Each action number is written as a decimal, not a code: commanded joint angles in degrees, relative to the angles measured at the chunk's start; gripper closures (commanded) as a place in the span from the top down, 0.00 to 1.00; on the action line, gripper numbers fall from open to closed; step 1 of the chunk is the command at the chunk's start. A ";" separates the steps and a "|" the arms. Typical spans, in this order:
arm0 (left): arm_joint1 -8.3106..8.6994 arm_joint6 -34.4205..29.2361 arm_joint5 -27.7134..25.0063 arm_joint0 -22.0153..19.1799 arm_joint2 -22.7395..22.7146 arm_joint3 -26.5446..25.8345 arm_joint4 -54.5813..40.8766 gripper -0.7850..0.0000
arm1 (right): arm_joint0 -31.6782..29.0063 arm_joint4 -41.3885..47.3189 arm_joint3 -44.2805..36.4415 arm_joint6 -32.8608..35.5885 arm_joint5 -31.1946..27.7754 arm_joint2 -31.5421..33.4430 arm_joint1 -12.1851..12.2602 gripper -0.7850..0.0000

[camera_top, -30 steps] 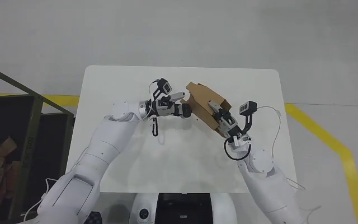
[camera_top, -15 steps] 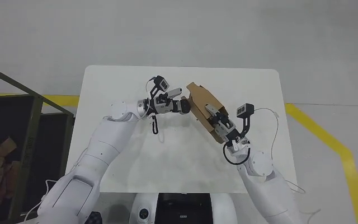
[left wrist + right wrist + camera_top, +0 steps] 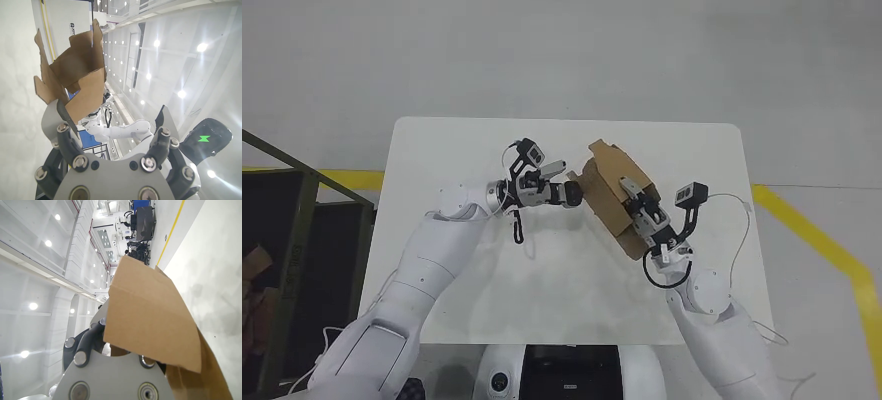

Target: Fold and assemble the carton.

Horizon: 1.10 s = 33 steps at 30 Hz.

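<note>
Top view: we are finding the carton (image 3: 610, 190) raised over the table (image 3: 462, 290), at 1 o'clock from its centre, with bare surface lying toward 7 o'clock. The right gripper (image 3: 640, 206) is pinching the carton's 4 o'clock wall. The carton is sitting slightly nearer 1 o'clock than half a second earlier.

Left wrist view: the left gripper (image 3: 111, 106) is standing spread, one finger (image 3: 64, 113) touching a carton flap.

Right wrist view: the carton is covering that gripper's fingers.

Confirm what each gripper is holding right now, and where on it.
The right gripper grips the carton by a side panel at its robot-side end. The left gripper is open and holds nothing; one finger sits against a carton flap edge.
</note>
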 commanded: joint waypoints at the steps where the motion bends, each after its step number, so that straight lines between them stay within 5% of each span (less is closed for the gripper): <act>1: -0.02 -0.03 0.35 0.16 0.03 -0.29 -0.03 1.00 | 0.08 -0.48 0.00 -0.43 -0.38 -0.03 -0.07 0.00; 33: -1.18 0.49 0.16 -1.32 1.14 2.18 -0.74 1.00 | -2.57 1.90 -2.22 5.15 -0.17 -3.75 -0.73 0.00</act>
